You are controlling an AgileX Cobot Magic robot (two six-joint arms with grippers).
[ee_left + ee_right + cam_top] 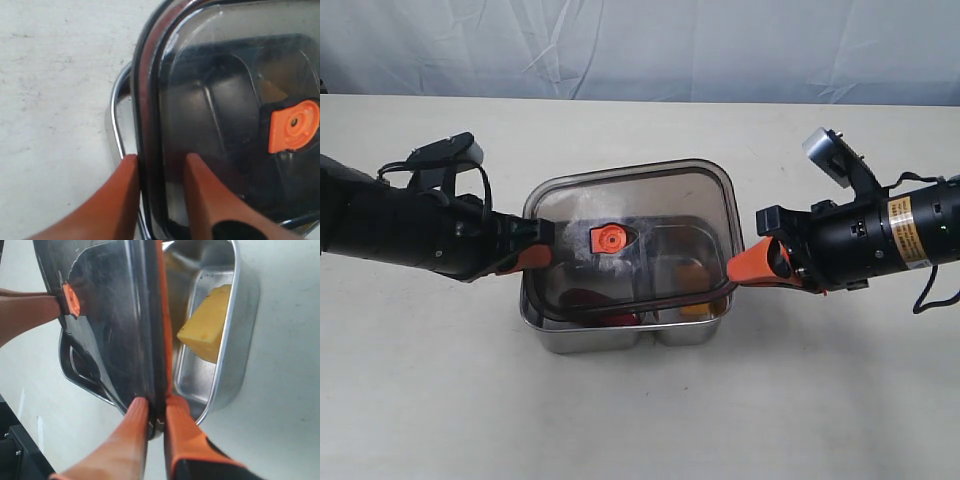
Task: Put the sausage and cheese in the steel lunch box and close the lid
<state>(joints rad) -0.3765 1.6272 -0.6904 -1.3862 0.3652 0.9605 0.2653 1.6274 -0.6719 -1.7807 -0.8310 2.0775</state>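
Smoky plastic lid (pixel 665 200) (pixel 225 100) (pixel 110 315) hangs over the box (pixel 620 342) (pixel 116 115) (pixel 245 355), not seated. From the right wrist view there is clear air between its orange seal and the steel rim. In the exterior view the lid sits shifted toward the far side, so the near strip of the box stays uncovered.

Orange valve (pixel 608 238) (pixel 294 125) at lid centre, facing up.

Contents: sausage (pixel 620 319) lies in the compartment on the left of the exterior view, mostly seen through the lid. Cheese (pixel 692 305) (pixel 205 322) lies in the other compartment, close against the end wall on my right arm's side. A divider (pixel 648 322) runs between them.

Left gripper (pixel 542 248) (pixel 160 157): part open around the lid's short edge, dark rim between my two orange fingers, one finger outside it and one over the clear panel.

Right gripper (pixel 735 268) (pixel 156 402): I pinch the opposite short edge; fingers nearly together, with the rim and seal clamped between them.

Both arms come in low from opposite sides, roughly level with the lid.

Box stands on a pale table (pixel 440 400), its long sides running across the exterior view. Table surface is scuffed and faintly marked in the left wrist view.
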